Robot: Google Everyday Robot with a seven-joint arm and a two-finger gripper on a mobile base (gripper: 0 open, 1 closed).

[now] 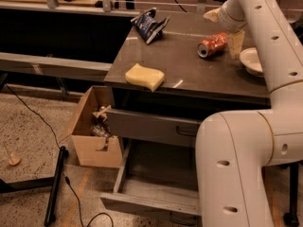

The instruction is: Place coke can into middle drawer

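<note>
The coke can lies on its side at the back right of the counter top, its silver end turned left and towards the camera. My gripper hangs just to the right of it, low over the counter, between the can and the white bowl. I cannot tell whether it touches the can, but it stands wide open. It holds nothing that I can see.

My arm rises as a thick white link from the lower right. It bends at a bulky joint and runs up along the right edge. At the top it turns down and to the left, through the wrist to the gripper.

The middle drawer is pulled out below the counter, and what shows of its grey floor is bare. Above it the top drawer sits slightly out, with a dark loop handle. My arm covers the right part of both drawers and the bowl's right side, and the middle drawer's front is cut by the lower edge.

A yellow sponge rests at the counter's front edge, and a crumpled blue bag lies at the back left. An open cardboard box stands on the floor beside the cabinet. Its contents are too jumbled to name.
</note>
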